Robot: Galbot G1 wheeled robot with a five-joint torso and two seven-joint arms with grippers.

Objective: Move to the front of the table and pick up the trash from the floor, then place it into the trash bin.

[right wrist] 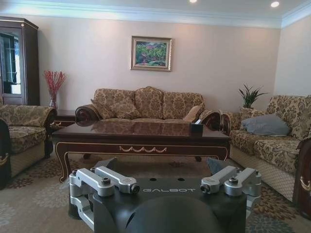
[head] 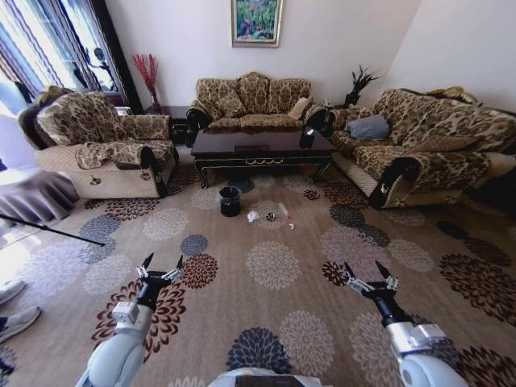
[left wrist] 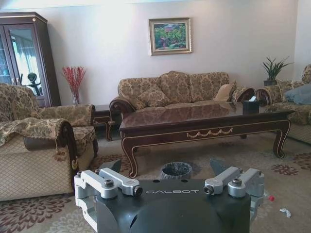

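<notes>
The long dark table [head: 262,147] stands in front of the far sofa, well ahead of me. On the carpet before it sits the small black trash bin [head: 230,201]. Just right of the bin lies the trash: crumpled white paper [head: 252,216], a small dark piece [head: 271,215] and a clear wrapper with red [head: 284,211]. My left gripper [head: 160,264] and right gripper [head: 368,272] are held high above the carpet, both open and empty, far short of the litter. The left wrist view shows the table [left wrist: 204,121], the bin [left wrist: 176,170] and a white scrap [left wrist: 285,212].
An armchair [head: 105,141] stands on the left and sofas at the back [head: 251,101] and right [head: 427,137]. A black box holder [left wrist: 250,106] sits on the table. A person's shoes [head: 12,322] and a thin black rod [head: 48,230] are at the left edge. Open patterned carpet lies between me and the litter.
</notes>
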